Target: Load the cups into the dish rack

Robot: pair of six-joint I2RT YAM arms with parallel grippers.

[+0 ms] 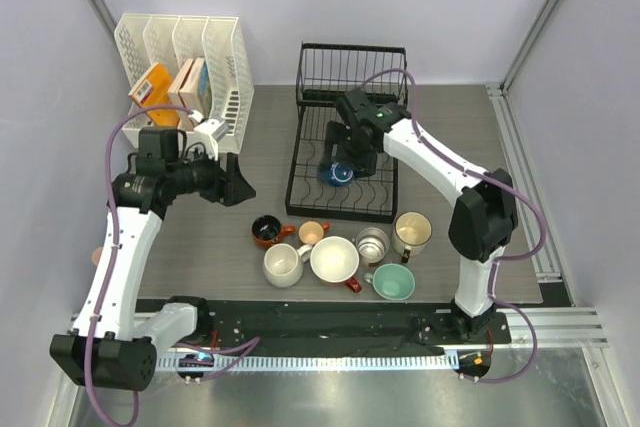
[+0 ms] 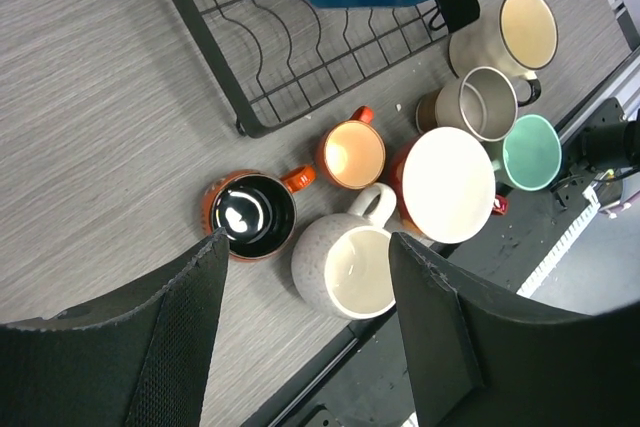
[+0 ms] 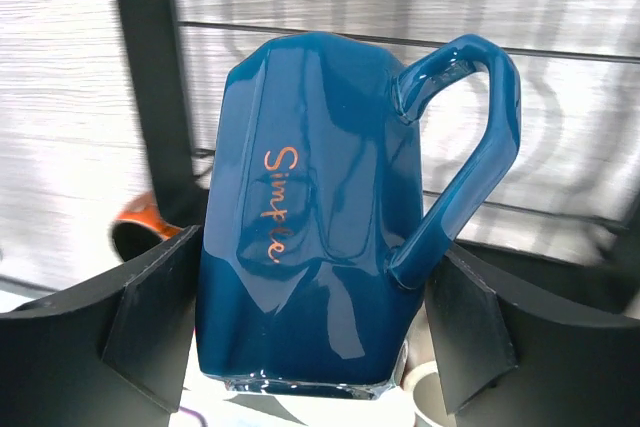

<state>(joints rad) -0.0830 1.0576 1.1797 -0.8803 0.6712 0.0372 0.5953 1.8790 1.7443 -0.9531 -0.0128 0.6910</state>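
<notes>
My right gripper (image 1: 352,155) is shut on a blue mug (image 1: 340,173) and holds it just above the wavy base of the black wire dish rack (image 1: 312,194). The right wrist view shows the blue mug (image 3: 320,237) between the fingers (image 3: 150,317), with its handle to the right. My left gripper (image 1: 238,183) is open and empty, above the table to the left of the rack. Below its jaws stand a black-inside mug (image 2: 250,215), a white mug (image 2: 348,269), a peach mug (image 2: 352,154), a red mug with a white inside (image 2: 448,184), a steel mug (image 2: 485,104), a teal mug (image 2: 531,151) and a cream mug (image 2: 525,29).
A white slotted file organizer (image 1: 185,57) with boxes in it stands at the back left, next to the left arm. The mugs cluster in front of the rack near the black base rail (image 1: 320,322). Walls close in on both sides.
</notes>
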